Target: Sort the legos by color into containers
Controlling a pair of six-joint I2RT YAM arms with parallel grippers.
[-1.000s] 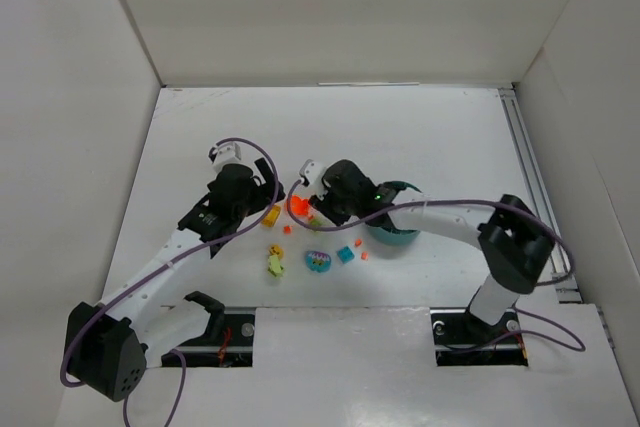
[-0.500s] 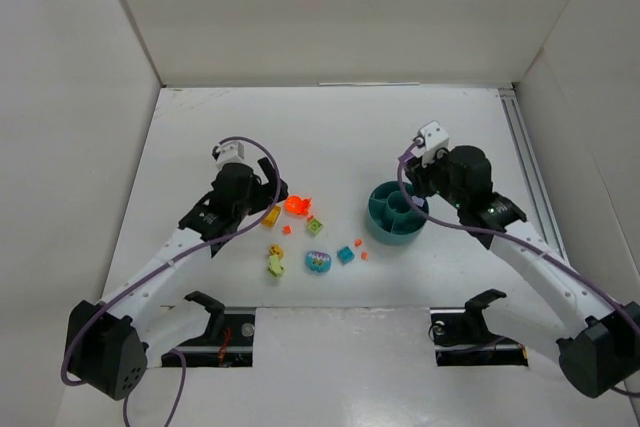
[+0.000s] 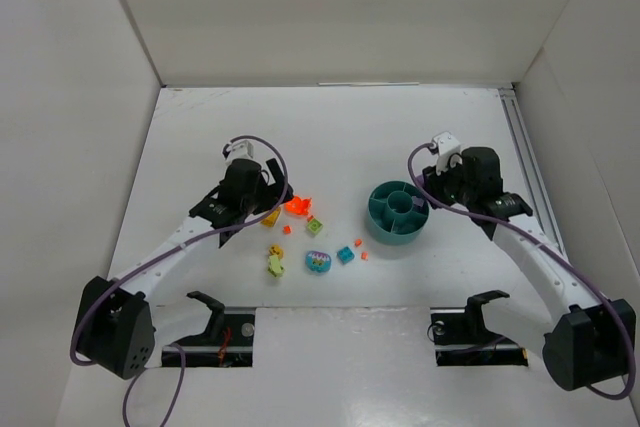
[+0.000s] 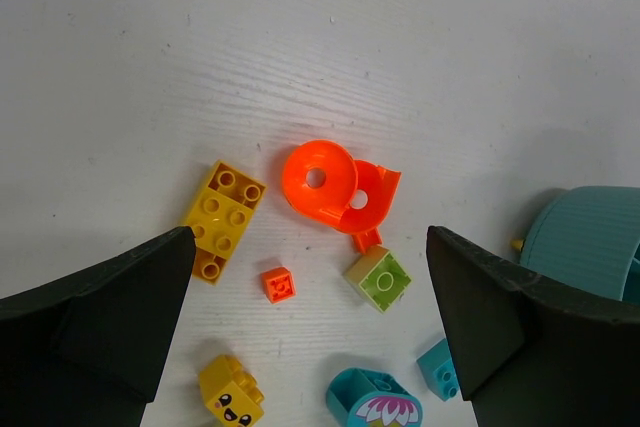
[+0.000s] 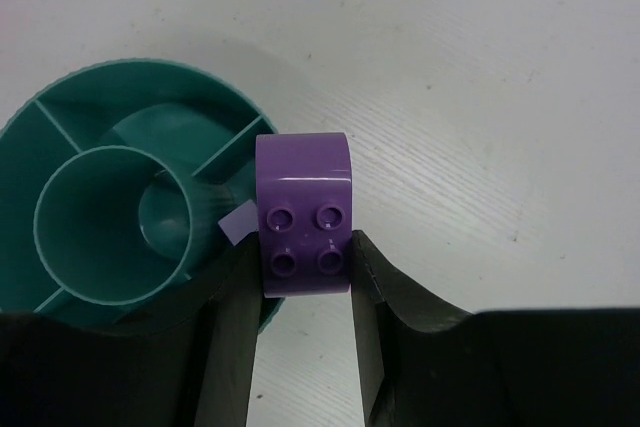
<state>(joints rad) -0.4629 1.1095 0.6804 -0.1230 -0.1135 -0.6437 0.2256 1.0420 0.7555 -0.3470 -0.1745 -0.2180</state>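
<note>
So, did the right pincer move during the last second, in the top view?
Yes. The right pincer, shut on a purple lego, travelled rightward: from over the loose legos left of the teal dish to the dish's right side.

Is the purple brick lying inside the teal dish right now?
No, the purple brick is clamped in the right gripper, near the teal dish rim.

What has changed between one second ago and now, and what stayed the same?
The right pincer swung from the loose legos back to its own side and now holds a purple brick by the teal dish rim. The left pincer, open, shifted slightly near the orange piece. Dish and loose legos stayed put.
</note>
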